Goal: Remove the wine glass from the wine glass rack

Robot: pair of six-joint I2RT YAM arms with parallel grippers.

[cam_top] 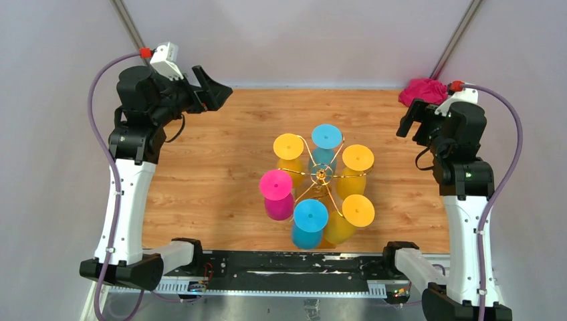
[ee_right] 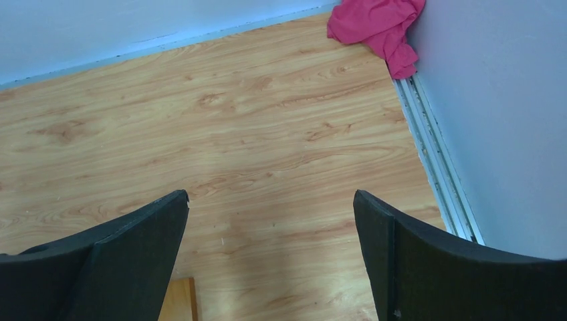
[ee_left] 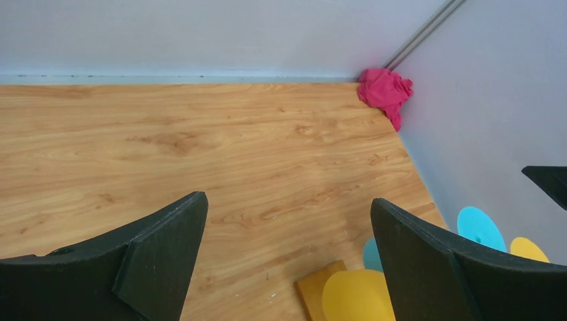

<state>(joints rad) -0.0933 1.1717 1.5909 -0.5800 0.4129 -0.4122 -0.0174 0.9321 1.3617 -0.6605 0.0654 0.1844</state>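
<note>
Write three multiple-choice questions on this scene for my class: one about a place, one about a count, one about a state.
1. Where does the pink cloth lie?
A) the table's far right corner
B) beside the left arm's base
C) draped over the rack

2. How many yellow glasses hang on the wine glass rack?
A) one
B) three
C) five

3. How do the left gripper and right gripper stand?
A) both open, empty
B) both shut on a glass
C) left shut, right open

Answers:
1 A, it is bunched against the wall there.
2 B, three yellow feet ring the post.
3 A, both wrist views show fingers spread over bare wood.
</note>
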